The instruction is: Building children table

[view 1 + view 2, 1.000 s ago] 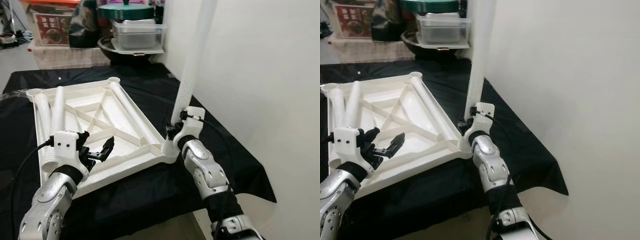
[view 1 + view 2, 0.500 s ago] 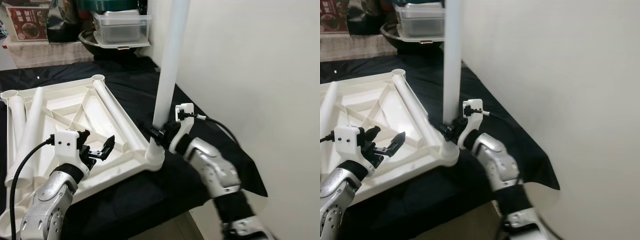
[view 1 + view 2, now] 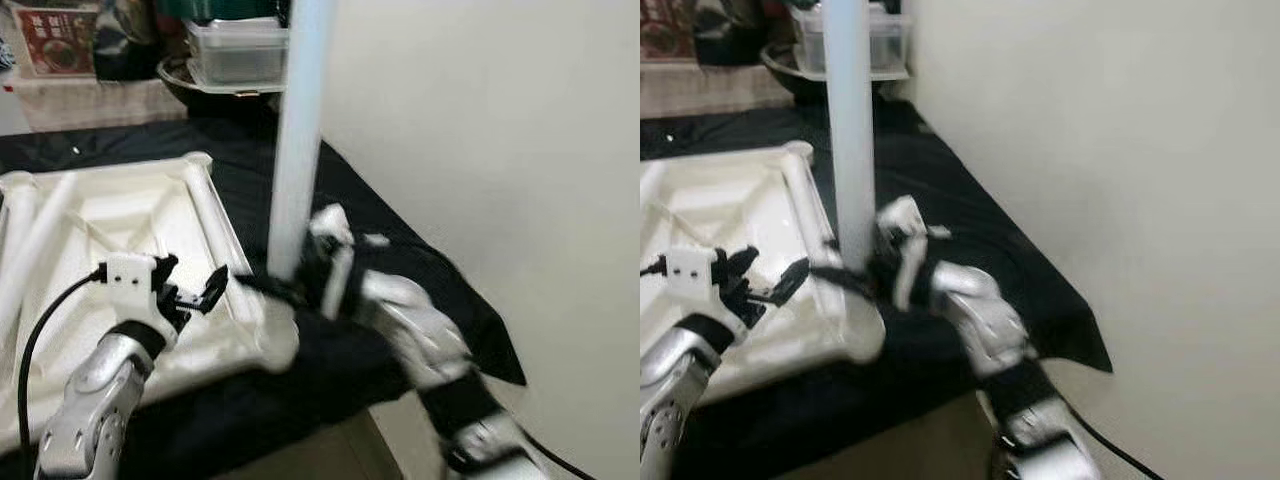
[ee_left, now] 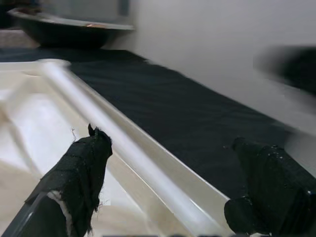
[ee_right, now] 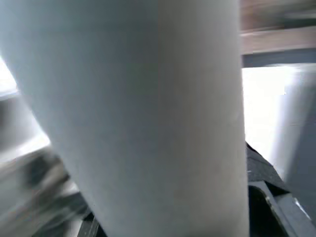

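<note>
On the black-draped table [image 3: 400, 240]: upturned white tabletop [image 3: 120, 230], underside up so its corner sockets can take legs
Right gripper [image 3: 290, 285]: jaws clamped low on the upright white leg [image 3: 300, 120], at the near corner socket, likely seating it
Left gripper [image 3: 195, 292]: jaws apart, empty, over the tabletop's near rim, seemingly ready to steady it

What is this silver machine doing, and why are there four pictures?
It is a robot building a small table. Two pictures come from its head, two from cameras on its wrists. A white plastic tabletop lies upside down on a black cloth. The right tool grips a tall white plastic leg standing at the tabletop's corner; its wrist camera sees that leg up close. The left tool hangs open above the tabletop. The pictures are blurry.
</note>
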Controlling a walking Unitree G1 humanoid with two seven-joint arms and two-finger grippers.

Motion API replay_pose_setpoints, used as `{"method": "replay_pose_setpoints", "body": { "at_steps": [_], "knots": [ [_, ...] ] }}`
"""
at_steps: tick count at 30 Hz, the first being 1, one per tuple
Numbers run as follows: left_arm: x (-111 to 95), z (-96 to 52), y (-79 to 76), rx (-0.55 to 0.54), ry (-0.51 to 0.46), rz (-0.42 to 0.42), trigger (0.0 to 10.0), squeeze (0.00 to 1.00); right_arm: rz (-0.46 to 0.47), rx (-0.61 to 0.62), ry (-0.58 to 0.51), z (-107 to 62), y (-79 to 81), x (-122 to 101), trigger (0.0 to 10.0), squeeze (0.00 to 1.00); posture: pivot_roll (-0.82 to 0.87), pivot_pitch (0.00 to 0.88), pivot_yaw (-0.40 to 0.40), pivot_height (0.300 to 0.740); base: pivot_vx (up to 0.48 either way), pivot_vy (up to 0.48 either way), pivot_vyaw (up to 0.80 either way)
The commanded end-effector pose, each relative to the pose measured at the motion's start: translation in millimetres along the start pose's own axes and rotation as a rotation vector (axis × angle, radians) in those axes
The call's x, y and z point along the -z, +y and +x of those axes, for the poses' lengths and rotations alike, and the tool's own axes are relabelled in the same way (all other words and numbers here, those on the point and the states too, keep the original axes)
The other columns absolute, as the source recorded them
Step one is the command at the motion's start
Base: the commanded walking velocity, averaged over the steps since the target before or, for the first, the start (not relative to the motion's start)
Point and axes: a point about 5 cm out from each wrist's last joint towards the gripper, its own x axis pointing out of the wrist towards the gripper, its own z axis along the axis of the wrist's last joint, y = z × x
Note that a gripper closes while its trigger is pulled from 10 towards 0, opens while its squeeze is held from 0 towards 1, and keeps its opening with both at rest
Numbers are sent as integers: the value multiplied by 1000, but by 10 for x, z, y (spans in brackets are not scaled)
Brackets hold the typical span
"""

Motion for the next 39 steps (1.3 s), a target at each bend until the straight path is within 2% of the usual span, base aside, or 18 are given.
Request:
{"method": "replay_pose_setpoints", "body": {
  "at_steps": [1,2,5,7,8,10,11,12,13,14,15,21,29,31,34,37,38,39],
  "knots": [
    [30,-18,13,-7,9,-7,10000,0,52,168,131,-112,-191,301,0,0,161,0,-127,714,0,0,0],
    [29,-19,12,-7,9,-7,10000,0,86,446,130,-173,-400,342,0,0,162,0,-129,714,0,0,0],
    [26,-19,10,-8,8,-7,10000,0,85,752,144,-401,-588,413,0,0,161,0,-126,714,0,0,0],
    [23,-21,11,-8,8,-7,10000,0,96,727,165,-403,-517,450,0,0,159,0,-124,714,0,0,0],
    [22,-21,12,-7,8,-8,10000,0,121,649,141,-356,-399,441,10000,0,159,0,-124,714,0,0,0],
    [20,-22,13,-6,8,-9,10000,0,141,586,118,-319,-315,427,10000,0,154,0,-119,714,0,0,0],
    [20,-20,12,-5,9,-10,10000,0,134,512,76,-282,-244,364,10000,212,154,0,-119,714,0,0,0],
    [20,-20,12,-5,9,-10,10000,0,134,512,76,-282,-244,364,10000,212,154,0,-119,714,0,0,0],
    [18,-13,12,-1,9,-12,10000,0,188,233,-22,-175,-64,193,10000,1000,152,0,-119,714,0,0,0],
    [18,-13,12,-1,9,-12,10000,0,188,233,-22,-175,-64,193,10000,1000,152,0,-119,714,0,0,0],
    [18,-5,11,0,8,-13,10000,0,182,-41,-82,-159,77,32,10000,0,151,0,-120,714,0,0,0],
    [14,3,5,-1,2,-16,10000,0,83,-468,-8,-332,278,-13,10000,0,150,0,-126,714,0,0,0],
    [15,8,-1,-4,-3,-19,10000,0,12,-530,101,-353,315,149,8627,0,158,0,-136,714,0,0,0],
    [15,6,-9,-5,-4,-20,10000,0,16,-408,140,-245,249,250,0,0,162,0,-136,714,0,0,0],
    [14,5,-13,-4,-4,-21,10000,0,14,-160,179,-118,88,331,0,0,159,0,-135,714,0,0,0],
    [14,5,-13,-4,-4,-21,10000,0,14,-160,179,-118,88,331,0,0,159,0,-135,714,0,0,0],
    [12,5,-14,-2,-4,-22,10000,0,56,149,181,-91,-153,370,0,0,157,0,-136,714,0,0,0],
    [12,5,-14,-2,-4,-22,10000,0,56,149,181,-91,-153,370,0,0,157,0,-136,714,0,0,0]
  ]
}}
